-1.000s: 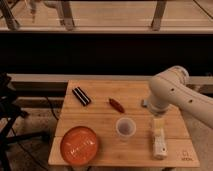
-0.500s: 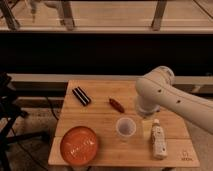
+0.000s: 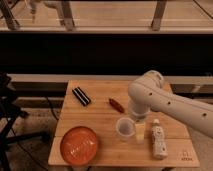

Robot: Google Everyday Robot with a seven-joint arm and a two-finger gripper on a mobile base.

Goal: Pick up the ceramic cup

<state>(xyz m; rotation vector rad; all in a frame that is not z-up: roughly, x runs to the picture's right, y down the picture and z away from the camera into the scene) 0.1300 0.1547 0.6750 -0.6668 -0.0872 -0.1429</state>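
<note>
The ceramic cup (image 3: 124,128) is a small pale round cup standing upright near the middle of the wooden table (image 3: 100,117). My white arm (image 3: 150,95) reaches in from the right and bends down over the table. My gripper (image 3: 137,127) hangs just to the right of the cup, well above the table. The arm's bulk hides its upper part.
An orange plate (image 3: 79,145) lies at the front left. A white bottle-shaped object (image 3: 158,140) lies at the front right, next to the gripper. A small red object (image 3: 116,104) and a black rectangular object (image 3: 81,96) lie further back. A dark stand (image 3: 9,107) is at the left.
My arm has swung left across the table, and the gripper has moved from over the white bottle to just beside the cup. The objects on the table have not moved.
</note>
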